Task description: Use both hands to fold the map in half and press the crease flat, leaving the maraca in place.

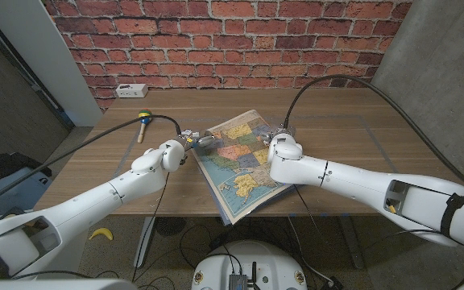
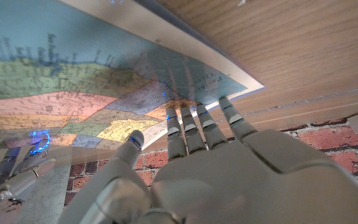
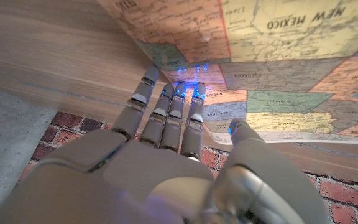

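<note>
Now your two hands are on the map, which lies folded in half.

Your left hand (image 1: 185, 143) reaches out with fingers (image 2: 191, 127) straight and close together, tips on the map (image 1: 240, 161) near its white border; it grips nothing. Your right hand (image 1: 279, 145) lies the same way, fingers (image 3: 169, 112) extended side by side with tips on the printed sheet, thumb set apart, nothing pinched. The map lies between and ahead of both hands, at an angle on the worktop (image 1: 345, 121), one corner hanging over the near edge. The step in hand looks like settling on the sheet after the fold; next, I judge, the crease must be pressed flat. The maraca (image 1: 142, 123) sits well beyond your left hand, off the map, so keep that arm's sweep clear of it.
</note>
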Motion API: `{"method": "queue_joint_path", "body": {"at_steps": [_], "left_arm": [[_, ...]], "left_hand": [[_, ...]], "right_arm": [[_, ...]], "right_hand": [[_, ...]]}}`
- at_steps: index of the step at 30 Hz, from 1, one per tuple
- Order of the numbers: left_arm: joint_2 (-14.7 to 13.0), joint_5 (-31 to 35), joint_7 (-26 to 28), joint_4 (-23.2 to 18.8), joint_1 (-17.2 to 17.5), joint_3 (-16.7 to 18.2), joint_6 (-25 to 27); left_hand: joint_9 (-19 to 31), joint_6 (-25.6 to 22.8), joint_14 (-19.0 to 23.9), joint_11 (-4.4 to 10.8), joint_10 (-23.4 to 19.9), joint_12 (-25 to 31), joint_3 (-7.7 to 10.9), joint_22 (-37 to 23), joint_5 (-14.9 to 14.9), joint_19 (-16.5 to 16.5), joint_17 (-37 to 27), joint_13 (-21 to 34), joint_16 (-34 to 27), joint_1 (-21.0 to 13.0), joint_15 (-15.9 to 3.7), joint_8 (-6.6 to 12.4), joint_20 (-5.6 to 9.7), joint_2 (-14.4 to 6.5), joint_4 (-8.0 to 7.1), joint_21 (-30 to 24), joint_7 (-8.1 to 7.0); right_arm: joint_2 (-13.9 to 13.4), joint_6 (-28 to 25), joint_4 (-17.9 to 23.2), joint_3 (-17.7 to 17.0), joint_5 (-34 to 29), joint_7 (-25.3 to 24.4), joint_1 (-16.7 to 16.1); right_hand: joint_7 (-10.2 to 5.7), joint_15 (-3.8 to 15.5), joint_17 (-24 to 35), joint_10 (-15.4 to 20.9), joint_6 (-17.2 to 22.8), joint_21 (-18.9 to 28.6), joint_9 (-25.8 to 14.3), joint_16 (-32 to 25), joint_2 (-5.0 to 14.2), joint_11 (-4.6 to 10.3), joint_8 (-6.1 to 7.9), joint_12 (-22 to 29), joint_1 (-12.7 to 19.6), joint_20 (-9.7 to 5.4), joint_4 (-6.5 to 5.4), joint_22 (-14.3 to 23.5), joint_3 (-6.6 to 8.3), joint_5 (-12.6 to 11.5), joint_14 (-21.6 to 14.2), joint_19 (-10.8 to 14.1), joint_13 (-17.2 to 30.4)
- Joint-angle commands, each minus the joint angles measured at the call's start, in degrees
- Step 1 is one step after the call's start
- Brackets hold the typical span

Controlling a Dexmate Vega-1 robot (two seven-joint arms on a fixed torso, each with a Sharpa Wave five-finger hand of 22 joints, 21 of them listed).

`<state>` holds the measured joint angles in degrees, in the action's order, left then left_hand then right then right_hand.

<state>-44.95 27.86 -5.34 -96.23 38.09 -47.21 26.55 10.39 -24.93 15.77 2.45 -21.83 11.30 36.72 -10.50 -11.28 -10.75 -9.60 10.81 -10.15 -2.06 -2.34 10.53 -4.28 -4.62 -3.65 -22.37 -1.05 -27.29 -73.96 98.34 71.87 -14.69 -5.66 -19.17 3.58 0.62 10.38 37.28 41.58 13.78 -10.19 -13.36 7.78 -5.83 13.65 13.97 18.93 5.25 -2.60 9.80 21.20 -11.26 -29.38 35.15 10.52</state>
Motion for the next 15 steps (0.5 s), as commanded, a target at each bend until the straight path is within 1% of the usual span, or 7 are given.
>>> {"method": "queue_joint_path", "body": {"at_steps": [1, 8, 11, 12, 13, 14, 15], "left_arm": [[-0.04, 0.00, 0.30, 0.00, 0.08, 0.17, -0.19], [-0.14, -0.12, 0.48, -0.21, 0.32, 0.34, -0.09], [-0.17, -0.13, 0.47, -0.31, 0.35, 0.38, -0.04], [-0.19, -0.03, 0.43, -0.34, 0.32, 0.33, 0.02], [-0.18, 0.04, 0.38, -0.34, 0.28, 0.28, 0.05], [-0.18, -0.01, 0.34, -0.34, 0.28, 0.29, 0.02], [-0.17, -0.04, 0.32, -0.36, 0.29, 0.31, 0.04]], "left_hand": [[0.04, -0.02, -0.23, -0.32, -0.28, 0.41, 0.08, -0.21, -0.37, -0.55, -0.03, 0.11, -0.04, -0.47, -0.86, 0.18, 0.11, -0.67, -0.25, -0.07, 0.08], [0.03, -0.02, -0.24, -0.15, -0.22, 0.38, 0.06, -0.22, -0.38, -0.61, -0.02, 0.11, -0.05, -0.46, -0.82, 0.19, 0.11, -0.64, -0.36, 0.01, 0.08], [0.03, -0.03, -0.22, -0.21, -0.21, 0.38, 0.05, -0.22, -0.39, -0.61, -0.02, 0.11, -0.06, -0.46, -0.86, 0.20, 0.17, -0.63, -0.42, 0.06, 0.04], [0.03, 0.00, -0.23, -0.28, -0.24, 0.39, 0.05, -0.22, -0.39, -0.61, -0.02, 0.11, -0.06, -0.47, -0.83, 0.19, 0.17, -0.63, -0.43, 0.08, 0.05], [0.03, 0.01, -0.21, -0.26, -0.26, 0.40, 0.05, -0.22, -0.39, -0.62, -0.02, 0.11, -0.06, -0.47, -0.86, 0.19, 0.18, -0.62, -0.43, 0.08, 0.06], [0.03, 0.03, -0.22, -0.28, -0.24, 0.39, 0.04, -0.22, -0.40, -0.62, -0.02, 0.11, -0.06, -0.46, -0.76, 0.18, 0.14, -0.62, -0.46, 0.11, 0.10], [0.03, -0.01, -0.21, -0.27, -0.24, 0.39, 0.04, -0.22, -0.40, -0.62, -0.02, 0.11, -0.07, -0.46, -0.82, 0.20, 0.15, -0.62, -0.48, 0.12, 0.10]], "right_arm": [[-0.22, -0.22, -1.84, 1.39, 6.84, 0.20, 1.71], [-1.06, 0.52, -0.52, 0.24, 7.96, -2.28, 1.20], [-1.87, 0.74, 1.38, -0.75, 7.44, -4.59, 0.23], [-2.19, 0.83, 2.18, -1.19, 7.18, -5.51, -0.22], [-2.46, 0.87, 2.96, -1.70, 6.88, -6.51, -0.73], [-2.82, 0.99, 3.82, -2.16, 6.52, -7.50, -1.25], [-3.10, 1.01, 4.64, -2.67, 6.04, -8.69, -1.88]], "right_hand": [[0.01, -0.30, 0.21, 0.78, 0.68, 0.39, -0.23, -0.30, 0.27, 0.12, 0.19, 0.31, -0.65, -0.04, -0.46, 0.28, -0.01, 0.10, -0.88, 0.96, 0.23], [0.02, -0.49, 0.23, 0.50, 0.43, 0.26, -0.24, -0.07, 0.47, 0.12, -0.15, -0.03, -0.78, -0.14, -0.58, 0.29, 0.14, 0.05, -0.87, 1.02, 0.24], [-0.08, -0.45, 0.22, -0.15, -0.19, 0.04, -0.25, 0.43, 0.64, 0.22, -0.64, -0.53, -0.77, -0.15, -0.60, 0.29, 0.40, -0.01, -0.21, 0.88, 0.25], [-0.16, -0.38, 0.21, -0.39, -0.40, -0.15, -0.26, 0.67, 0.69, 0.53, -0.84, -0.73, -0.72, -0.16, -0.55, 0.30, 0.54, -0.04, 0.09, 0.59, 0.26], [-0.52, -0.39, 0.19, -0.72, -0.71, -0.28, -0.26, 0.90, 0.73, 0.45, -1.07, -0.97, -0.62, -0.16, -0.47, 0.30, 0.70, -0.08, 0.38, 0.48, 0.26], [-0.55, -0.13, 0.18, -0.89, -0.71, -0.44, -0.28, 1.14, 0.79, 0.58, -1.16, -1.14, -0.52, -0.18, -0.40, 0.30, 0.87, -0.11, 0.75, 0.25, 0.27], [-0.73, 0.14, 0.16, -1.63, -0.78, -0.67, -0.29, 1.50, 0.83, 0.38, -1.33, -1.57, -0.37, -0.18, -0.26, 0.30, 1.12, -0.13, 1.29, -0.05, 0.28]]}}
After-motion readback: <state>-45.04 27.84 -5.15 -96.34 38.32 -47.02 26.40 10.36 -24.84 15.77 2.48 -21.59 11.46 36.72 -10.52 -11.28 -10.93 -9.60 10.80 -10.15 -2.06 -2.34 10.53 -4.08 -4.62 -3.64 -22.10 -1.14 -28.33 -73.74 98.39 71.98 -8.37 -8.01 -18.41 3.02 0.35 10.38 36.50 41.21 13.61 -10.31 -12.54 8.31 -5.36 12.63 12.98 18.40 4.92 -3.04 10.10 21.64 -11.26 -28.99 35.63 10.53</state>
